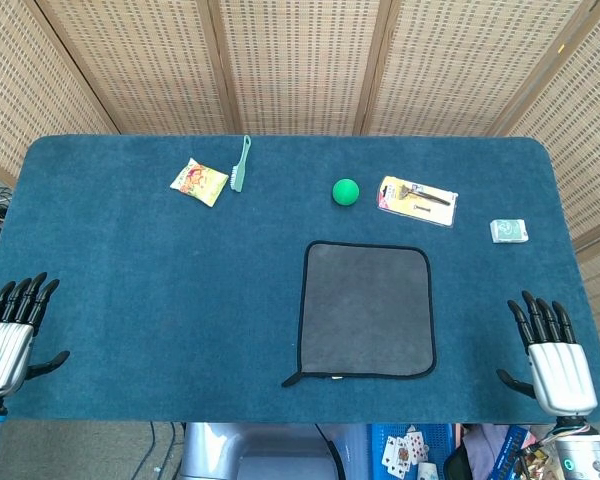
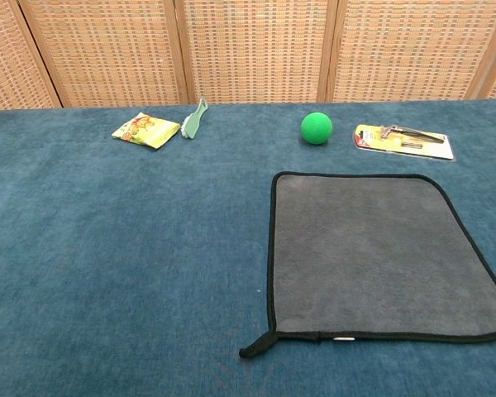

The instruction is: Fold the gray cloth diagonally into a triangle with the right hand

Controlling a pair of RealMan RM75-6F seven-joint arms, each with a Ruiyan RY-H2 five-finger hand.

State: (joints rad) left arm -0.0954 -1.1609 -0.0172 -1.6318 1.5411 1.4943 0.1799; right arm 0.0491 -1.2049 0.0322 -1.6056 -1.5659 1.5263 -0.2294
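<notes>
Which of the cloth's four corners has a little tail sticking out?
The near-left corner of the gray cloth, on the table's front edge side. A short black loop pokes out there; the other three corners are plainly rounded.

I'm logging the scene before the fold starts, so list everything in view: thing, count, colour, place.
gray cloth: one, gray with black edging, flat on the table, near edge, right of centre
ball: one, green, just beyond the cloth
snack packet: one, yellow, far left area
brush: one, pale green, beside the packet on its right
carded tool pack: one, yellow card, right of the ball
small box: one, pale teal, far right
table: one, blue covering
woven screen: tan panels, behind the table
left hand: one, black and silver, near left edge, holding nothing
right hand: one, black and silver, near right corner, holding nothing
</notes>
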